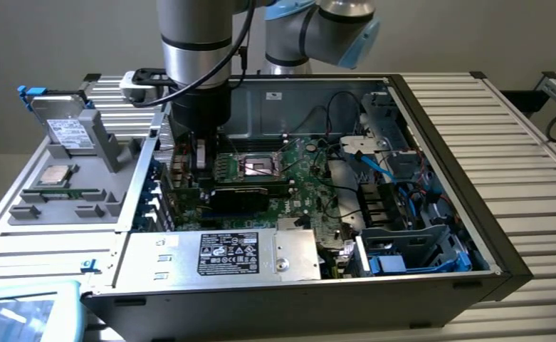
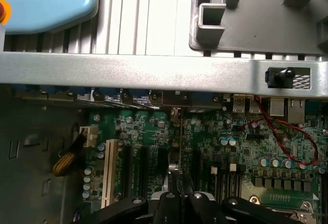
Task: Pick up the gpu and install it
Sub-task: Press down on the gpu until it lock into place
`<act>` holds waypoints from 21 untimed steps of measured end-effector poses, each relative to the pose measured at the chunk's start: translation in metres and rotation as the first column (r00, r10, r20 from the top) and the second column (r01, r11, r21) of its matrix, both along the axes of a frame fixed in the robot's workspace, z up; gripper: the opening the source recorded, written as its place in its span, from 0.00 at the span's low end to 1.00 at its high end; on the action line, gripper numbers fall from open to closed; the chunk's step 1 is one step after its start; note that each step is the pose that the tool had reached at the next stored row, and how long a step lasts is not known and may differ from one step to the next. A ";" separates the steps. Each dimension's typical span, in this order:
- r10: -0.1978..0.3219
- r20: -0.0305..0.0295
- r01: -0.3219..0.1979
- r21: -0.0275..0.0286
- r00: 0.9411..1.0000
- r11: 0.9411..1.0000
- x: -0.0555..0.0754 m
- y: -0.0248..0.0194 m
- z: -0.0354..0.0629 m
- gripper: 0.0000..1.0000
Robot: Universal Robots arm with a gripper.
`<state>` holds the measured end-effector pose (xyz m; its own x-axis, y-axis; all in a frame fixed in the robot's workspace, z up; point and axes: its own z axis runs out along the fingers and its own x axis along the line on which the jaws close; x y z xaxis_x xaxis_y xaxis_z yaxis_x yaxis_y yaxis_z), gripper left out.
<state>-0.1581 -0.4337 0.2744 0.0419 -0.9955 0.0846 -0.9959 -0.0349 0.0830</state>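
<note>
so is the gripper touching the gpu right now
Touching: the wrist view shows the gripper closed on the gpu's thin edge above the motherboard.

Even, diffuse indoor light fills the exterior view, bright on the pale wall and the ribbed aluminium table (image 1: 534, 149) at the right of the frame, with no hard shadows there. The inside of the computer case (image 1: 448, 235) is dimmer, its far corners falling into shade under the arm (image 1: 197, 57), whose metal sleeve carries a soft highlight. The whole frame is slightly soft. In the wrist view, the case's metal rail (image 2: 154, 70) across the middle gleams with mild glare, the motherboard (image 2: 215, 142) below sits darker, and the nearest black parts at the bottom edge are blurred.
</note>
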 end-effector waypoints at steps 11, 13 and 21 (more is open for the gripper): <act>0.003 0.000 -0.003 0.000 1.000 1.000 0.000 -0.0011 -0.0025 0.12; 0.003 0.000 -0.003 0.000 1.000 1.000 0.000 -0.0011 -0.0025 0.12; 0.003 0.000 -0.003 0.001 1.000 1.000 0.000 -0.0011 -0.0053 0.12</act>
<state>-0.1581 -0.4347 0.2691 0.0445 -0.9955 0.0834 -0.9958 -0.0376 0.0830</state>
